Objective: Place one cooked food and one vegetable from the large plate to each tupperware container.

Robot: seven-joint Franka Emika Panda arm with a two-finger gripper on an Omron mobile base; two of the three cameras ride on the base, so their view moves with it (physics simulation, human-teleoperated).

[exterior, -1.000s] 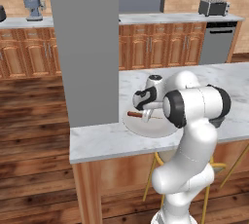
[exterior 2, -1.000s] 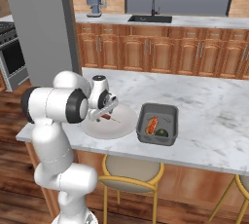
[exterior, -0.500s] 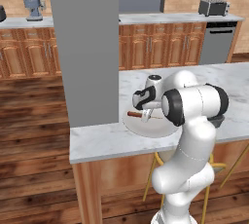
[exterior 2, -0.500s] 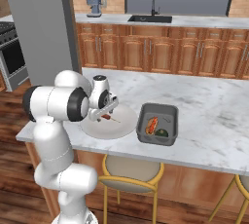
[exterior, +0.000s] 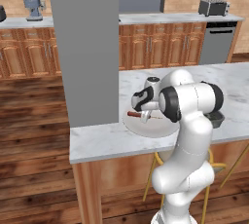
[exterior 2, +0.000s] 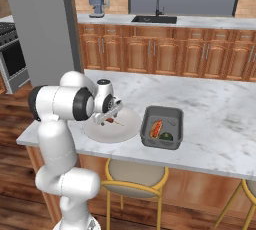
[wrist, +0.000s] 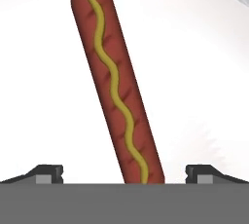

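Arm moved slightly since before, hand (wrist: 124, 172) wide open, empty, straddling sausage (wrist: 116, 84) on large plate (wrist: 194, 72)

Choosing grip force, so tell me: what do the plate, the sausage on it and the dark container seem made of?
Large plate: probably glazed ceramic, smooth off-white. Sausage: soft cooked meat, browned skin, mustard line. Dark grey container: likely matte plastic or metal.

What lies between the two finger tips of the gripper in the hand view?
The lower end of a sausage with a mustard line lies between the open gripper's tips, on the plate, as the hand view shows.
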